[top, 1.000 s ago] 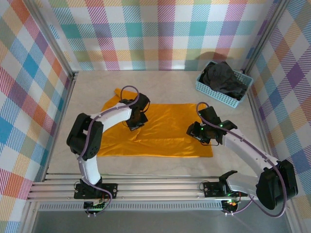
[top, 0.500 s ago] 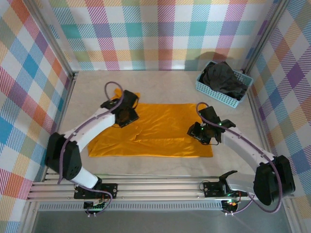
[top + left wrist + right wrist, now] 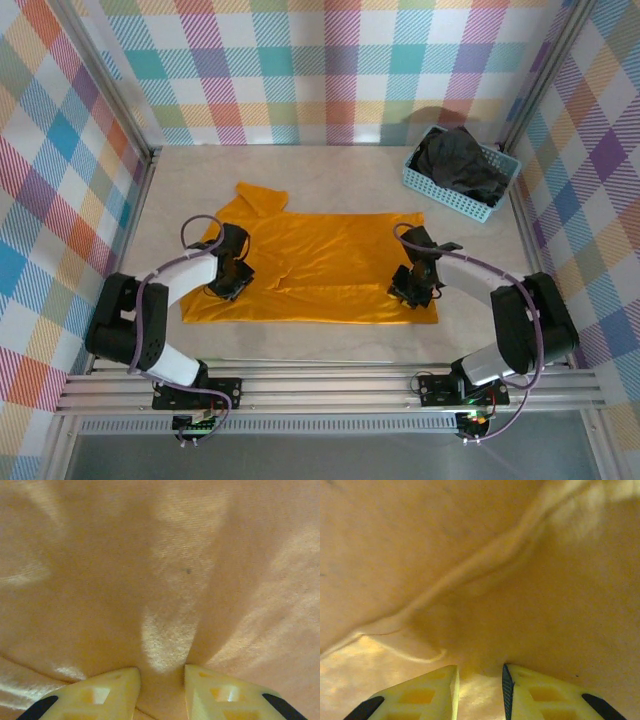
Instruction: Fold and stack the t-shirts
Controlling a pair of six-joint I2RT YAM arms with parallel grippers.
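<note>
Orange t-shirt (image 3: pixel 320 265) lies flat mid-table (image 3: pixel 330 170), long axis 9-to-3, with a sleeve sticking out at 11. Black t-shirt (image 3: pixel 455 160) is heaped in the basket (image 3: pixel 420 182) at 1 o'clock, not folded.

Step looks like taking grips for a fold on the orange one. Left gripper (image 3: pixel 232 282) is down on the cloth at the shirt's 8, right gripper (image 3: pixel 412 288) at its 4. Both jaws are narrowly parted, cloth puckering into the gap, not clamped.

Next: pinch both sides, lift evenly, and carry the near edge toward 12 without skew.

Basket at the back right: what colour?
Light blue. The basket is open lattice, with a dark shirt in it. Shows best in the top view.
</note>
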